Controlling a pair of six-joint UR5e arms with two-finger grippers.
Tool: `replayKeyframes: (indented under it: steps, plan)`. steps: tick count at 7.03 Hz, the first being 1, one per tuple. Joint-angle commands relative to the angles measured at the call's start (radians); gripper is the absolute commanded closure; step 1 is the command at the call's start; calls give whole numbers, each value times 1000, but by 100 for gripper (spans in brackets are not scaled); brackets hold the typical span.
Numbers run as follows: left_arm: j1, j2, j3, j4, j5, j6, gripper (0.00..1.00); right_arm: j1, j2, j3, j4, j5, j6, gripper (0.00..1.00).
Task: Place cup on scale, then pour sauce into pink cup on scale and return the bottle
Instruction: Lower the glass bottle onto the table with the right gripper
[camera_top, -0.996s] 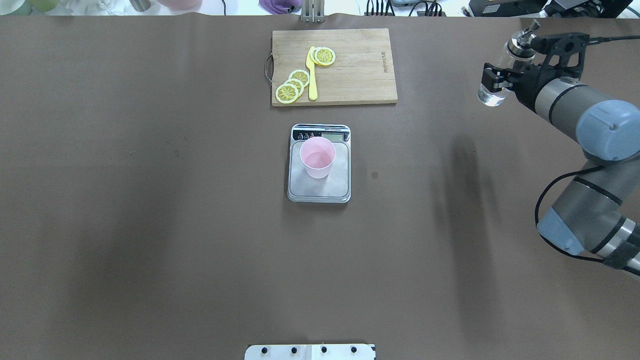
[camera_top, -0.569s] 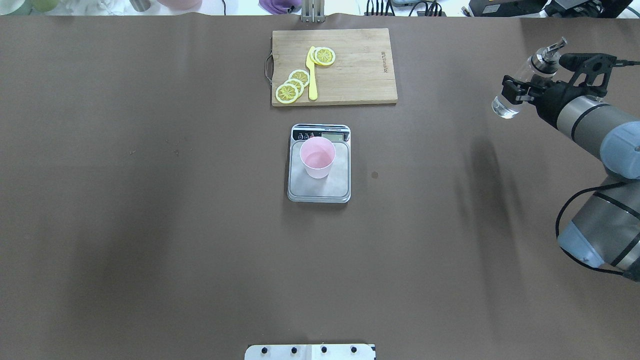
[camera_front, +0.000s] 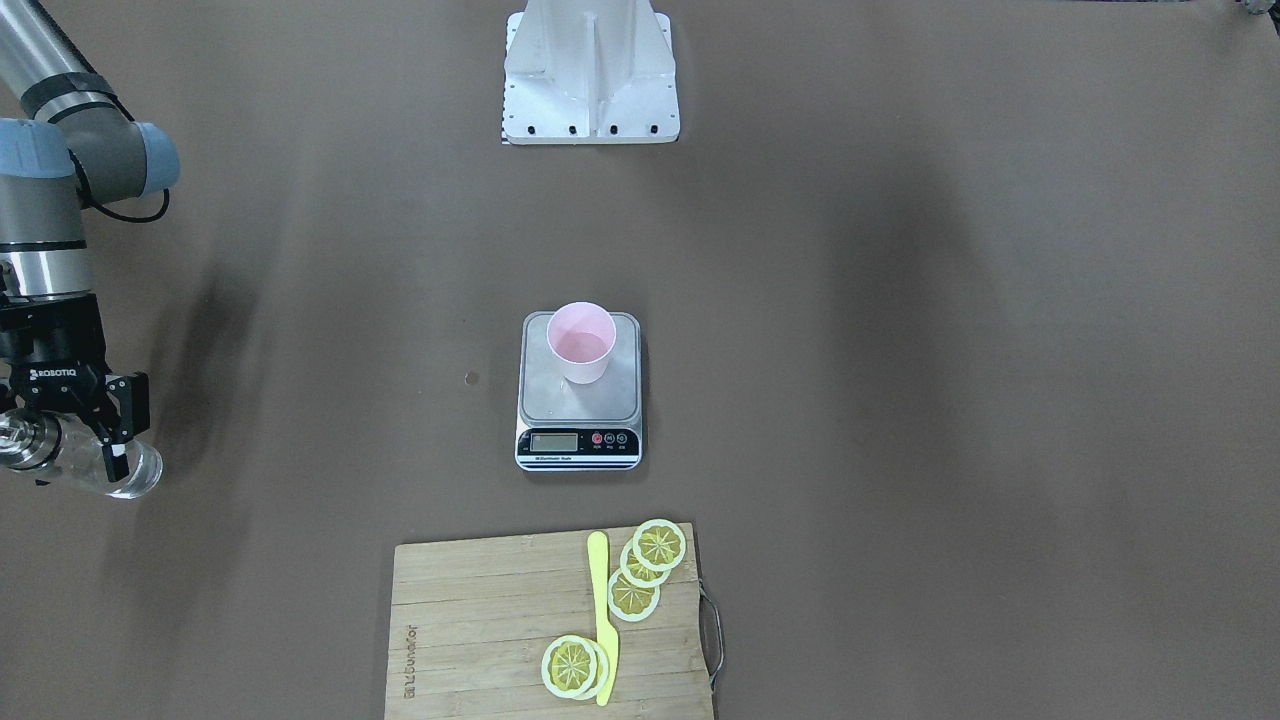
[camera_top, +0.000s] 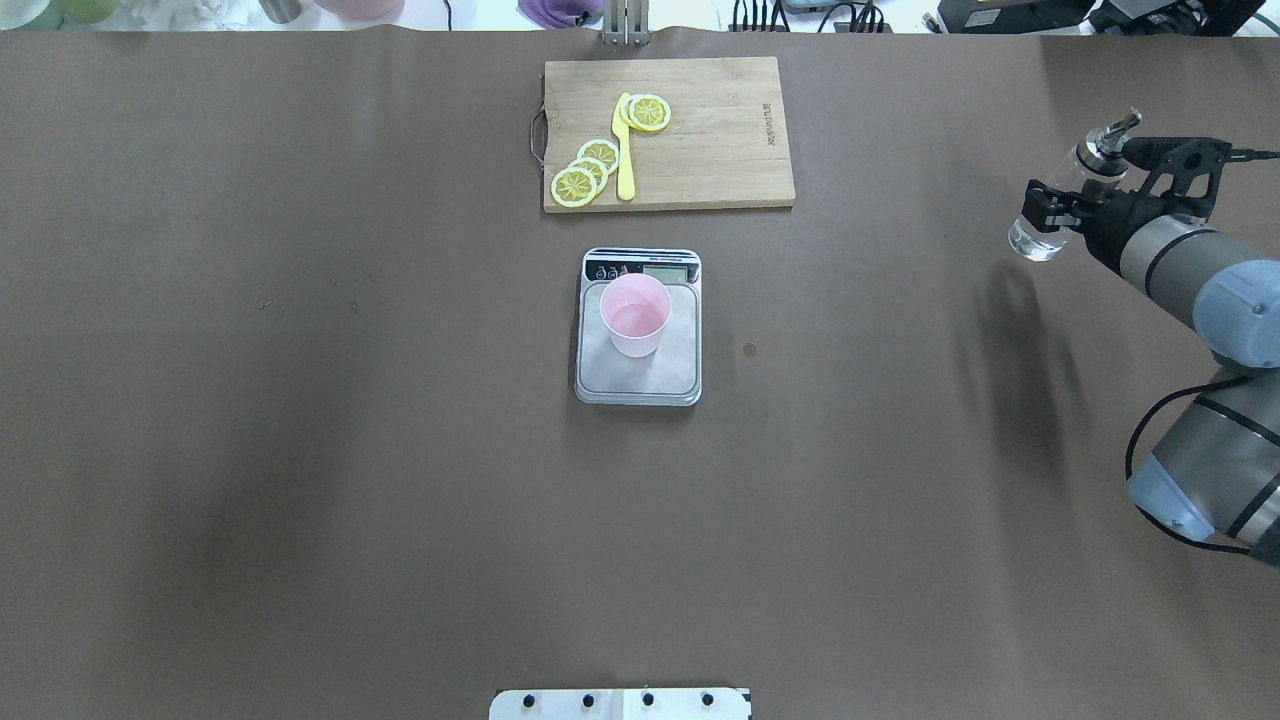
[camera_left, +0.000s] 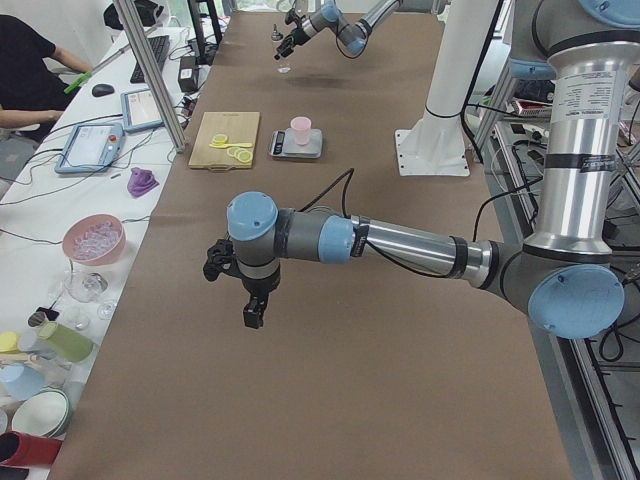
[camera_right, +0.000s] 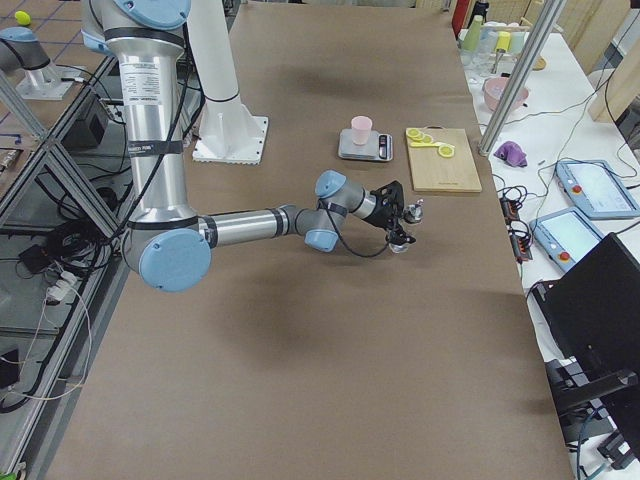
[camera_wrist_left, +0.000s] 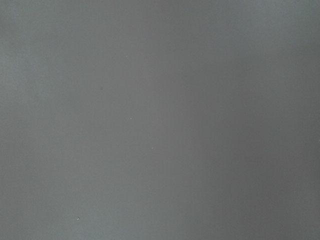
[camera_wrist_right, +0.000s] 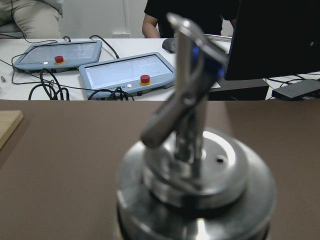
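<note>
The pink cup (camera_top: 634, 315) stands upright on the silver platform of the scale (camera_top: 638, 382) at the table's middle, also seen as the cup (camera_front: 581, 342) on the scale (camera_front: 578, 405). Far to the right, my right gripper (camera_top: 1053, 205) is shut on the clear glass bottle (camera_top: 1088, 162) and holds it tilted above the table. Clear sauce (camera_top: 1036, 240) sits in the bottle's lower end. The bottle's silver pourer cap (camera_wrist_right: 195, 165) fills the right wrist view. My left gripper (camera_left: 250, 300) hangs over bare table far from the scale; I cannot tell whether it is open or shut.
A wooden cutting board (camera_top: 720, 150) with lemon slices and a yellow knife (camera_top: 624, 150) lies behind the scale. The robot's white base plate (camera_top: 620, 703) is at the near edge. Tablets, cables and seated people sit beyond the table's far edge.
My right arm has carried the bottle further right and a little nearer to the robot, away from the scale. The cup and scale have not moved.
</note>
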Motion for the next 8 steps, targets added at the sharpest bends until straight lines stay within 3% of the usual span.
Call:
replayKeyframes:
  steps: [1, 8]
  plan:
    - [1, 1, 2, 0, 1, 2, 2, -4, -1, -26, -1, -3, -12, 100]
    - [3, 14, 11, -15, 3, 3, 2, -7, -2, -53, 8, 1, -1, 100]
